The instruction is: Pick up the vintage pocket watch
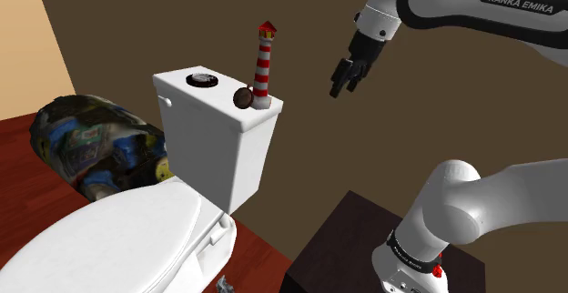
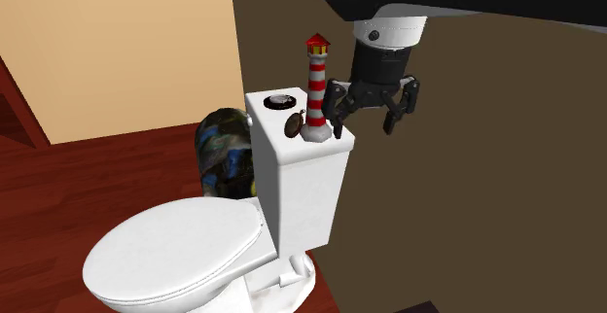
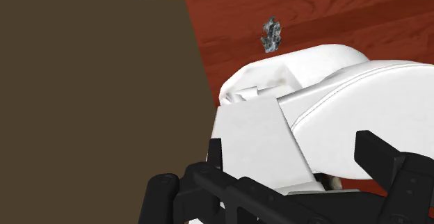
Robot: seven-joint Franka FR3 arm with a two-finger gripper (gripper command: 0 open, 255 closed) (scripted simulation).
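The pocket watch (image 1: 243, 97) is a small dark brown disc. It stands on edge on the white toilet tank lid (image 1: 187, 94), leaning against the foot of a red-and-white striped lighthouse figurine (image 1: 264, 61). From the second exterior view the watch (image 2: 295, 122) sits just left of the lighthouse (image 2: 316, 83). My black gripper (image 1: 344, 80) hangs in the air beside the tank, past the lighthouse and apart from the watch. Here the gripper (image 2: 368, 115) is open, with nothing between its fingers (image 2: 338, 115). In the wrist view the gripper (image 3: 295, 156) looks down past the tank's side wall (image 3: 257, 136).
A round black flush button (image 1: 202, 80) sits on the lid. The toilet's shut seat cover (image 1: 100, 237) lies below. A patterned bundle (image 1: 91, 146) rests behind the bowl. A small grey crumpled thing (image 3: 270, 35) lies on the red wooden floor. A brown wall (image 2: 467, 194) runs behind the tank.
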